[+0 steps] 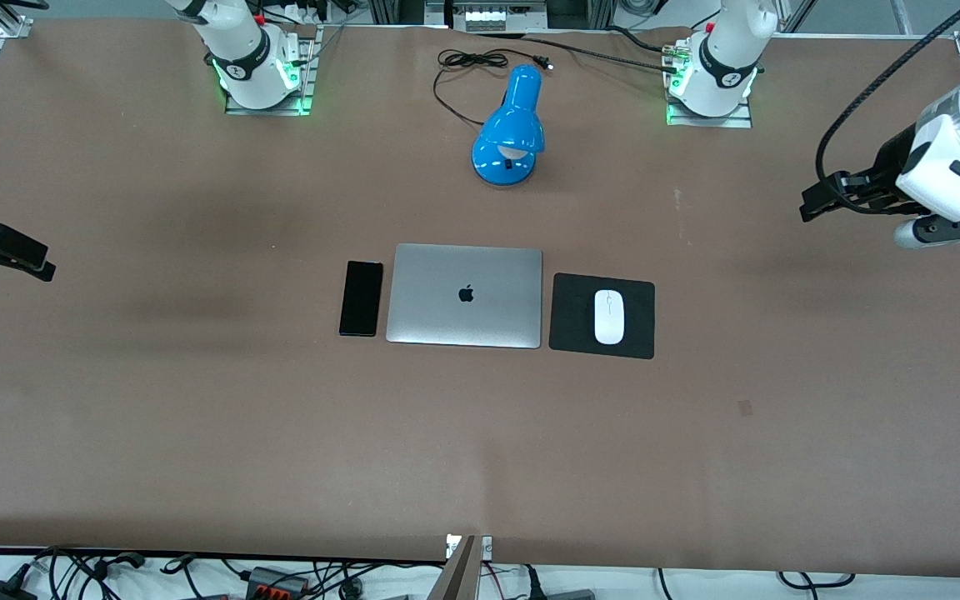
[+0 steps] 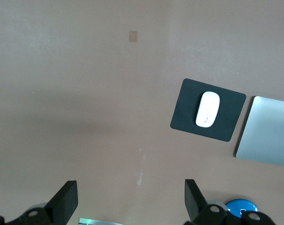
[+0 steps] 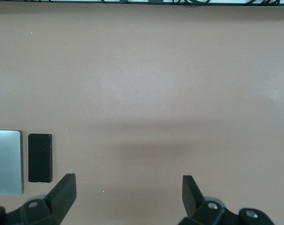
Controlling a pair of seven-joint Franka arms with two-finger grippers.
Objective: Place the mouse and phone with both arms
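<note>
At the counter's [image 1: 113, 400] middle: mouse [image 1: 609, 316] on black pad [image 1: 567, 333], phone [image 1: 362, 297] beside laptop [image 1: 465, 295]. Placing apparently finished. Left gripper [image 1: 817, 200] and right gripper [image 1: 30, 258] apart, empty, over the counter's ends. Next: probably only parking.

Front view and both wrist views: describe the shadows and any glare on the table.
Front view: soft dark shadow bands lie on the brown table toward each arm's end; green lights glow at both arm bases. Left wrist view: a faint shadow band crosses the table beside the black pad, with no glare on the mouse. Right wrist view: a blurred shadow lies beside the phone.
</note>
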